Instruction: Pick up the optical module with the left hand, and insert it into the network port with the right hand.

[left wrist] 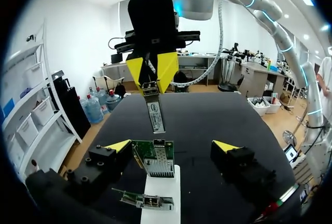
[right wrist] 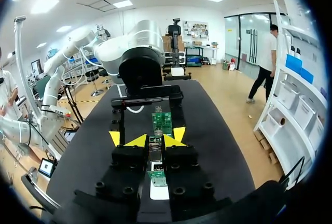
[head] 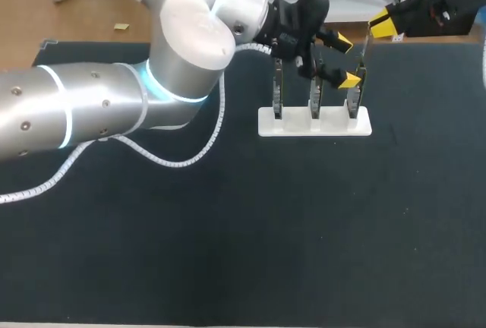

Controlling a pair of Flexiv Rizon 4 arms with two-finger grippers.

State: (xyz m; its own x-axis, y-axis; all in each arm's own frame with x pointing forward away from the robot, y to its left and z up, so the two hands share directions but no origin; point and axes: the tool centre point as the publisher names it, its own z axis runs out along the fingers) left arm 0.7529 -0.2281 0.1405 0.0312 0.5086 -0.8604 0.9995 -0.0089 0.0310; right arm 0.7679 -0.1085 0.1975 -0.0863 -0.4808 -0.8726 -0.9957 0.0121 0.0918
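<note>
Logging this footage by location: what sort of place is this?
Probably a robotics lab bench: a black table, a white stand of upright network cards, the left arm, and the right end effector gripping an optical module.

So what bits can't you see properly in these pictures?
- Head view: the left tool covers the tops of the cards in the white rack, so their ports are hidden.
- Left wrist view: the print on the optical module is too small to read.
- Right wrist view: the right tool hides most of that module.
</note>
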